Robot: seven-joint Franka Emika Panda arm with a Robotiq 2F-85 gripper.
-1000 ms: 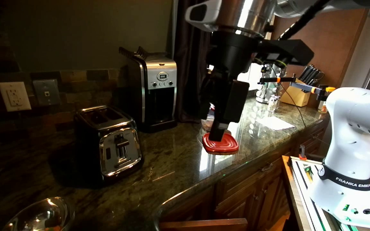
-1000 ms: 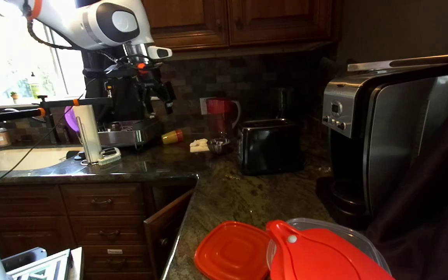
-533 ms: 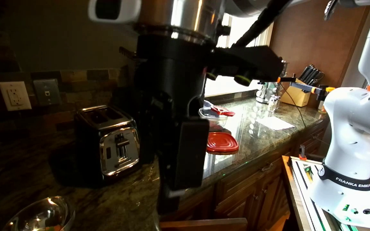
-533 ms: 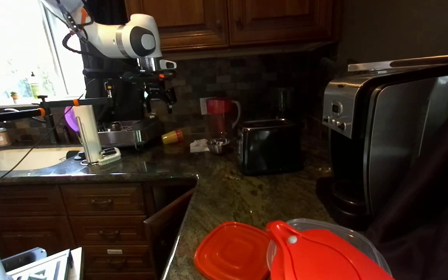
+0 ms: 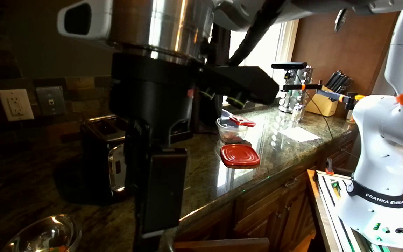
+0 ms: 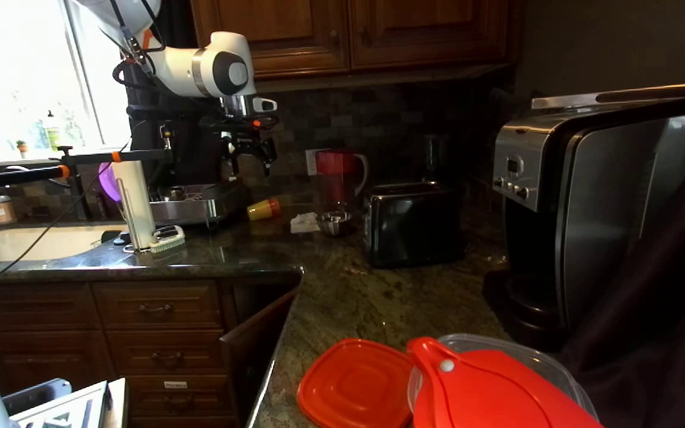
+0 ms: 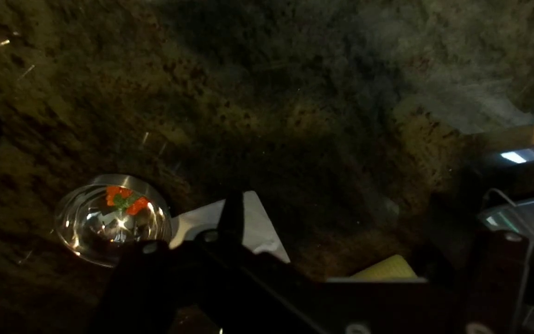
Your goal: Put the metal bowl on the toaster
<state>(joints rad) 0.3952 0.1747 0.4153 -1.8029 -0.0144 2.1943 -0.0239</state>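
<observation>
Gripper (image 6: 251, 175) is hovering above the counter (image 6: 354, 309), released, fingers standing apart. Metal bowl (image 6: 335, 224) is sitting between the inner corner and back edge, near the toaster (image 6: 415, 229).

In an exterior view, the bowl (image 6: 335, 224) sits on the bench (image 6: 372, 303) left of the toaster (image 6: 414, 226) (the coffee maker (image 6: 592, 202) further right).
</observation>
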